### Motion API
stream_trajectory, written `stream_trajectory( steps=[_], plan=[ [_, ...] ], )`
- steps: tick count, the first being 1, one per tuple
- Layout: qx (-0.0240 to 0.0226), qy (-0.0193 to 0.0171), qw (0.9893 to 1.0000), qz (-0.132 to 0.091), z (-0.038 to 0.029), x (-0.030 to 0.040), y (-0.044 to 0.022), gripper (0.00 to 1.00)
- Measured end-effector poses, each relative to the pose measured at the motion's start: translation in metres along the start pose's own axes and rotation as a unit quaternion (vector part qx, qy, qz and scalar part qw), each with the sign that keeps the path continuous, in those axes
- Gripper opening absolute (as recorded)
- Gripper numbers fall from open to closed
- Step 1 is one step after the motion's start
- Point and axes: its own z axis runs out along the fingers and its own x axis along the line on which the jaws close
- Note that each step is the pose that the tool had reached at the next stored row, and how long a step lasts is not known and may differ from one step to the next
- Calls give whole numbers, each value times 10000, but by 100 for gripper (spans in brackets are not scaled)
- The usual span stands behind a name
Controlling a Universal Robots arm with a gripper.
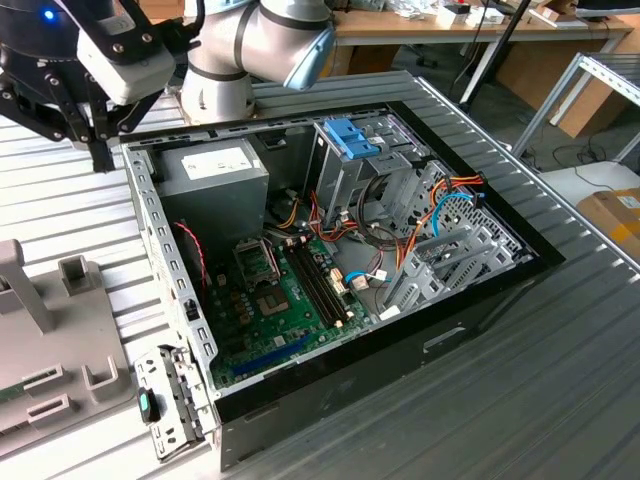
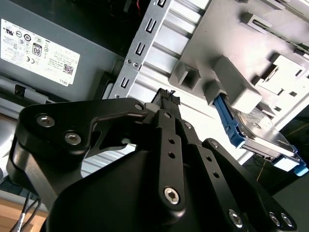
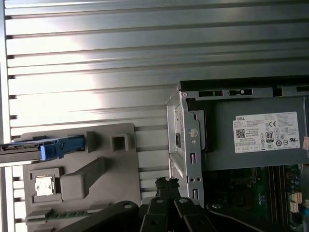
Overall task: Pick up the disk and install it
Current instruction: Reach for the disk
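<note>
The disk point(image 3: 29, 147), a flat drive in a light blue bracket point(image 3: 63, 146), stands on edge in a slot of the grey fixture point(image 3: 96, 166); the second wrist view shows the disk point(image 2: 263, 133) too. My gripper point(image 1: 100, 150) hangs above the slatted table by the computer case's back corner, well apart from the disk. Its fingertips point(image 2: 167, 96) are pressed together with nothing between them, as also seen in the first wrist view, where the gripper point(image 3: 166, 182) sits between the fixture and the case wall.
The open computer case point(image 1: 480, 290) lies in the table's middle, with a grey power-supply box point(image 1: 215, 170), a motherboard point(image 1: 280, 300) and a metal drive cage with a blue latch point(image 1: 352, 138). The grey fixture point(image 1: 50, 340) stands at the exterior view's left.
</note>
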Motion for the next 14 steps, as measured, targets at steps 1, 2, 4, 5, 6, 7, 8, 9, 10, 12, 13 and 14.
stream_trajectory(
  steps=[1,2,4,5,6,7,8,9,10,12,13,14],
  plan=[
    [0,0,10000,0,-1,17,-1,11],
    [0,0,10000,0,-1,29,-2,11],
    [0,0,10000,-1,-2,86,-7,11],
    [0,0,10000,-2,-3,111,-8,11],
    [0,0,10000,-2,-3,123,-9,11],
    [0,0,10000,-3,-4,141,-11,11],
    [0,0,10000,-3,-5,156,-12,11],
    [0,0,10000,-3,-5,167,-13,11],
    [0,0,10000,-3,-5,183,-14,11],
    [0,0,10000,-4,-6,212,-16,11],
    [0,0,10000,-4,-7,231,-18,11],
    [0,0,10000,-4,-7,242,-18,11]
  ],
)
